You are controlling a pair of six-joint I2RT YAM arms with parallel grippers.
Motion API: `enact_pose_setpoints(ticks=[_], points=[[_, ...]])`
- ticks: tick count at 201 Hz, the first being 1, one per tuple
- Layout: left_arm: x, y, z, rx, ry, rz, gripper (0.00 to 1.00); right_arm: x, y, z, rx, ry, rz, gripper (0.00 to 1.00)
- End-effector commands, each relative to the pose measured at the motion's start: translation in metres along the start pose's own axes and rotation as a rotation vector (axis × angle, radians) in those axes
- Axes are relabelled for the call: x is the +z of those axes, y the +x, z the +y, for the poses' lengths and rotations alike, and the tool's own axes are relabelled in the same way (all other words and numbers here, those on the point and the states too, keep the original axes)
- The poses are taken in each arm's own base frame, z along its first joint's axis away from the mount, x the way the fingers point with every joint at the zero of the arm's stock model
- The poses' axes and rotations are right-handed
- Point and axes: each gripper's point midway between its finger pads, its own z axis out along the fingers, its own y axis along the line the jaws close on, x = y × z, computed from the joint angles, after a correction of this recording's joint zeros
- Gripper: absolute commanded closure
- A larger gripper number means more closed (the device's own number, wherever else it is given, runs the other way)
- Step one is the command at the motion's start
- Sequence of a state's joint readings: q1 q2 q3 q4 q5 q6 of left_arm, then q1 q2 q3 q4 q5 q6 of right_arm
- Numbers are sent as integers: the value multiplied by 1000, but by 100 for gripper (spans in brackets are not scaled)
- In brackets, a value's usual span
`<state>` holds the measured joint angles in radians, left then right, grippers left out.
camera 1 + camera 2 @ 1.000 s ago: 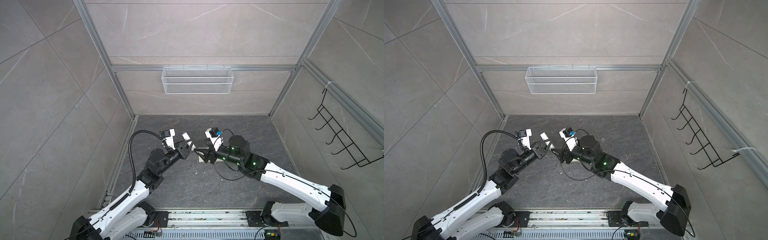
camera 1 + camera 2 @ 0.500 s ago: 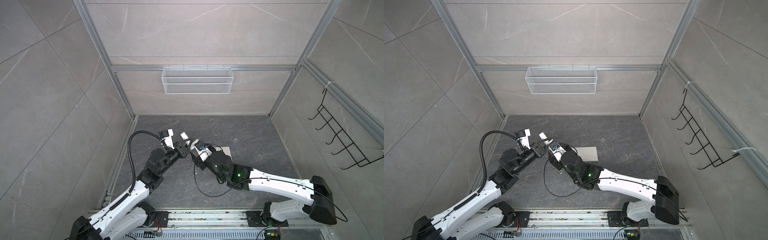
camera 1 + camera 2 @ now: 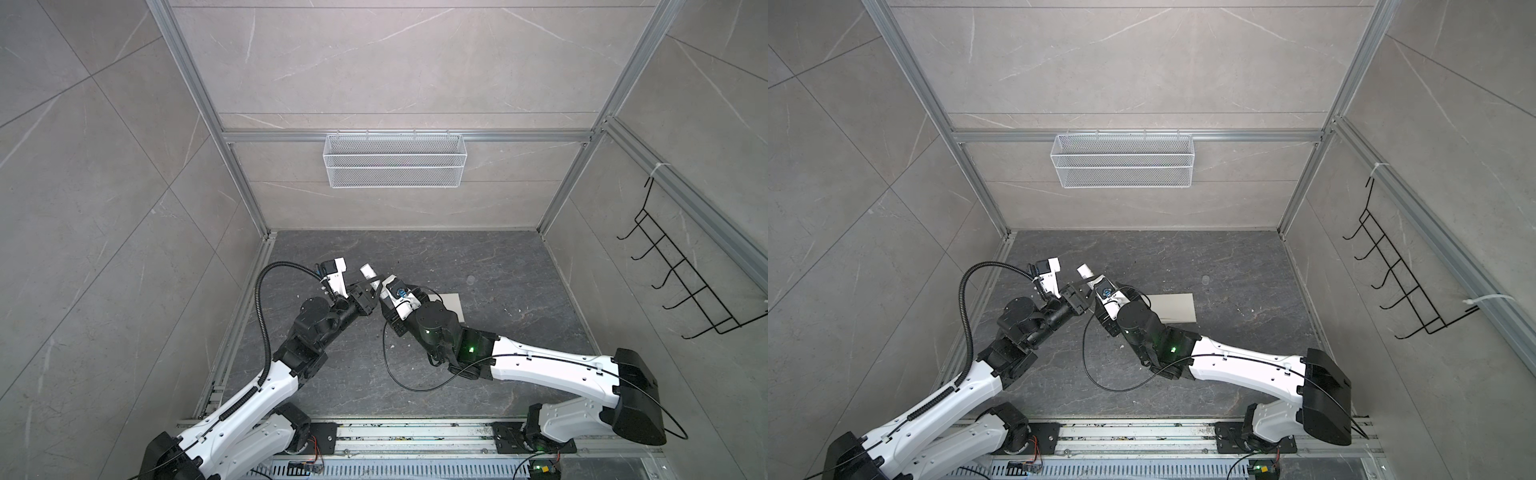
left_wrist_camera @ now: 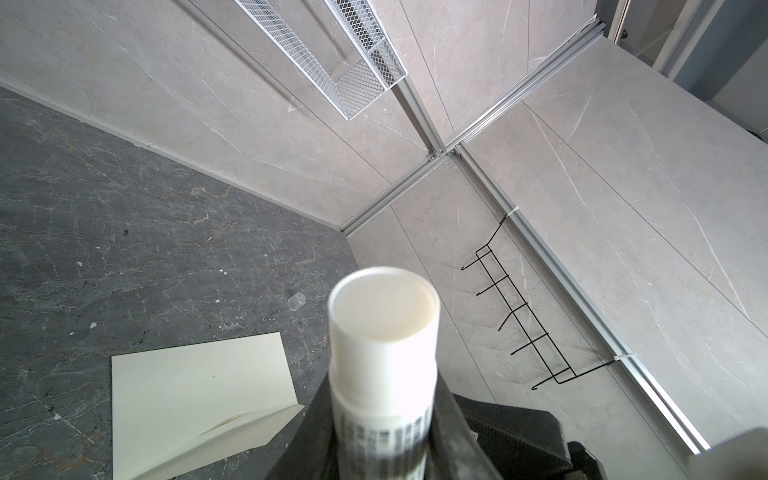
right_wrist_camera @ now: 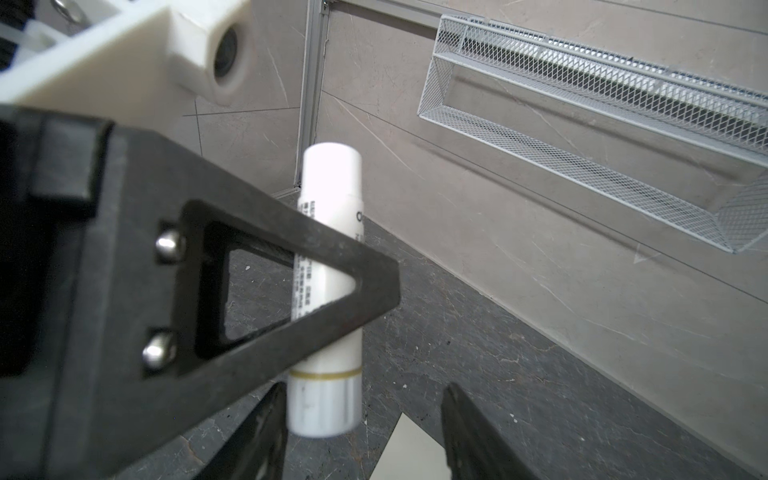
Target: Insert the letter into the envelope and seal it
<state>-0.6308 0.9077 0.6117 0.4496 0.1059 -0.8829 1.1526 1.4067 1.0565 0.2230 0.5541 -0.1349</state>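
Two end effectors: close together at the left middle of the table (image 3: 519,266) in both top views.
Left end effector (image 4: 382,432): pressed together on the barrel of the glue stick (image 5: 330,183).
Right end effector (image 5: 363,415): spread, with its jaws on either side of the tube's base at the lower centre of the right wrist view. One finger is just beside the tube and the other is apart from it.
Clear cap (image 4: 296,301): loose on the table, apart from the envelope.
Envelope (image 4: 199,386): flat on the table, partly hidden by the right arm in both top views.
Letter: no tan sheet shows; whether it is inside cannot be told.
Risk: the off-centre jaws may push the base sideways as they shut and twist the tube in the left pinch. The fingers are crowded enough that they could also clash.
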Motion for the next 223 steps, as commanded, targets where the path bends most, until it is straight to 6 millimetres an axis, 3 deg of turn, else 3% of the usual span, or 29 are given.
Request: enact_pose_setpoints(ticks=[1, 69, 99, 132, 176, 223], points=[[-2, -23, -28, 7, 74, -66, 100, 3, -18, 0, 29, 16, -41, 44], [-3, -23, -29, 5, 80, -66, 100, 9, -15, 2, 28, 28, -26, 67], [-3, -22, -30, 13, 84, -63, 100, 8, -16, 5, 49, 2, -28, 87], [-5, -18, -32, 46, 109, -54, 100, 3, -23, 5, 125, -117, -38, 99], [-6, -15, -45, 78, 184, -38, 100, -10, -42, -10, 343, -392, -63, 100], [-9, -7, -75, 138, 335, 19, 100, -26, -62, -26, 511, -691, -105, 100]])
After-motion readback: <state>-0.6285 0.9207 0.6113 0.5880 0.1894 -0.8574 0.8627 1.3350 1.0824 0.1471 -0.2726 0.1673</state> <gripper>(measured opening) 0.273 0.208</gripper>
